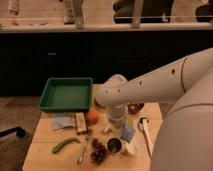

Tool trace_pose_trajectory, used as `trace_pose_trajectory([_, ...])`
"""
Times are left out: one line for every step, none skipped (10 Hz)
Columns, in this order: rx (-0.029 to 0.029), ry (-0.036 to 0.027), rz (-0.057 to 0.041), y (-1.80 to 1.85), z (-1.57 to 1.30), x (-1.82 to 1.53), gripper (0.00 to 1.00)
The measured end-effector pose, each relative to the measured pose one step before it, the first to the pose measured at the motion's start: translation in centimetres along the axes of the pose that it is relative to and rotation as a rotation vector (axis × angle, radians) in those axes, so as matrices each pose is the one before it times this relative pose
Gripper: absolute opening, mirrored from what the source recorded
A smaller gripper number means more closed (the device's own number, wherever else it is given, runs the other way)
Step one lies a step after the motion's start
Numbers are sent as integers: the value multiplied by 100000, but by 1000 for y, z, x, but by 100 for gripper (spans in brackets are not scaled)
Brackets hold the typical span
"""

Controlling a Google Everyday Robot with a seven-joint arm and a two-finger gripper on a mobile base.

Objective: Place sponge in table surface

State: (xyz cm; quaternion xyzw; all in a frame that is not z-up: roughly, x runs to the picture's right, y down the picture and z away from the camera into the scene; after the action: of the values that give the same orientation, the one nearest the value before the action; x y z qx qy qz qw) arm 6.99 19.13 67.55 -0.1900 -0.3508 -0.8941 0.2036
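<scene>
Currently the gripper (119, 127) is low over the middle of the wooden table (45, 150), at the end of the white arm (150, 87) that reaches in from the right. It points down at the tabletop. Can't tell whether it is spread or clamped; the wrist blocks that part.

Sponge (127, 133): best candidate is the pale blue block right at the gripper's lower right edge. It's touching or very near the gripper. Can't tell if it is held or lying on the wood.

Around it:
- green tray (50, 97) at the back left of the table, well apart from the gripper
- orange fruit (92, 116) just left of the wrist, in front of the tray
- brown box (81, 123) beside the fruit; can't read any print on it
- grey-blue cloth (62, 121) left of the box
- green vegetable (65, 145) near the front left
- spoon (82, 153) between the vegetable and a dark red bunch of grapes (98, 151)
- dark can (114, 145) just in front of the gripper, white cup (130, 149) next to it
- red bowl (135, 107) behind the arm, partly hidden
- white utensil (145, 133) along the right edge

No legible writing or brand on anything on the table.
</scene>
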Motion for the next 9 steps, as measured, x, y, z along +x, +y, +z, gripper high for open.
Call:
trace_pose_trajectory([-973,-496,-1830,-288,-324,784,0])
trace_pose_trajectory([-1003,-458,-2023,-349,-354,926,0])
trace_pose_trajectory([-1051,-455,-2166,-273,-345,882,0])
trace_pose_trajectory([-1008,-557,-1937,-160,-294,807,0])
trace_pose_trajectory([-689,-261,-1671,-185,-254,704,0])
trace_pose_trajectory([-915,-234,-2071,-194,-339,852,0])
trace_pose_trajectory([-1123,-395,-2494,-243,-378,995,0])
trace_pose_trajectory([-934,-305,-2511,-332,-365,1092,0])
trace_pose_trajectory([-1179,-618,-3364,-402,-434,1449,0])
